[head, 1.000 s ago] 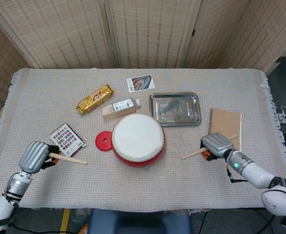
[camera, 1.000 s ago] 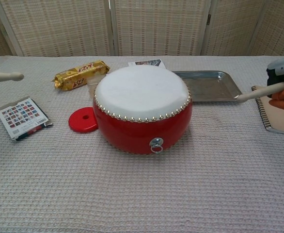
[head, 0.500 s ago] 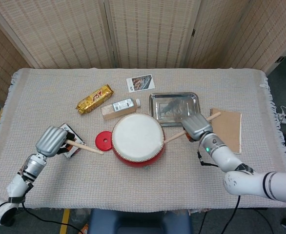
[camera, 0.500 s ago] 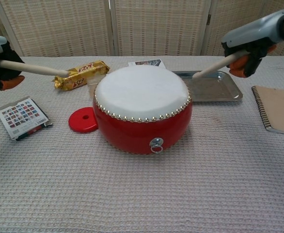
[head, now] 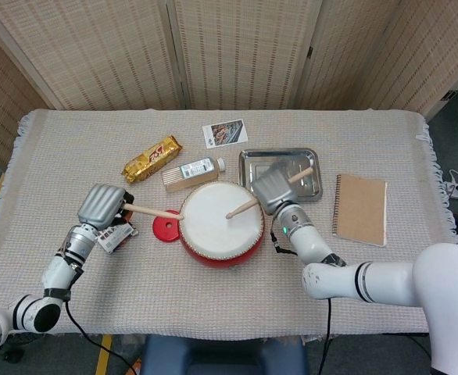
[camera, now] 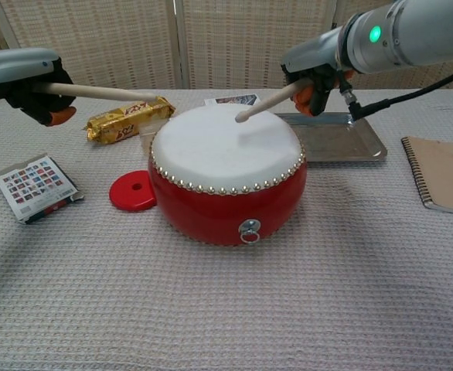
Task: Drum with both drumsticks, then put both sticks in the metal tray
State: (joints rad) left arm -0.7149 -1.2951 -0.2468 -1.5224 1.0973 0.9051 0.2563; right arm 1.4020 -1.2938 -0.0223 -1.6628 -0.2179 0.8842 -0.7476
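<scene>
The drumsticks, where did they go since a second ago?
Both hands swung inward toward the red drum. The right hand carried its drumstick from beside the notebook to over the drumhead, tip pointing down at it. The left hand brought its drumstick from the table's edge up to the drum's rim. Both hands kept their grip. The drum, metal tray and everything else stayed put.

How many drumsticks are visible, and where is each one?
2. The left drumstick is in the left hand, pointing toward the drum; the right drumstick is in the right hand, tip over the drumhead.
</scene>
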